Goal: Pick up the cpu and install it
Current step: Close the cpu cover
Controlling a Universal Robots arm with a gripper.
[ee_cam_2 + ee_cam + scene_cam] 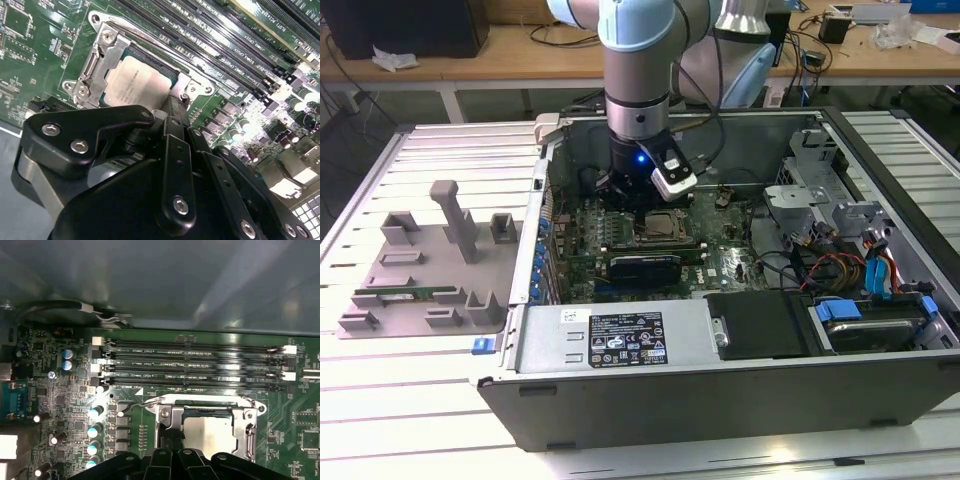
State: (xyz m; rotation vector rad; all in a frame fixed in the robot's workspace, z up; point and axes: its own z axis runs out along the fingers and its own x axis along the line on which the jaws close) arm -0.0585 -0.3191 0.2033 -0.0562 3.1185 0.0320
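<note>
Well to the exterior view's left of the socket [688, 240], outside the computer case [620, 400], we see a grey fixture [420, 270] with a green memory stick [405, 296] lying in it. Moving rightward to the socket itself, the arm [638, 70] reaches straight down into the case, and its gripper [177, 107] hangs over the socket's edge. The cpu [137, 82] lies flat inside the socket's metal frame, silver top up and sides squared with the frame. Being square, it has no long axis to steer by. In both wrist views the gripper's tip sits at one edge of the cpu, so the chip spreads away from the tip across the socket. The memory slots [195, 365] run just beside the socket. We read the gripper as drawn together to a narrow tip with nothing held between its fingers [175, 125]. Whether that tip touches the cpu's rim we cannot tell. We judge the cpu to be already in its seat. To the exterior view's right of the socket lie the cables and drive bays [860, 270], well apart from the gripper.
</note>
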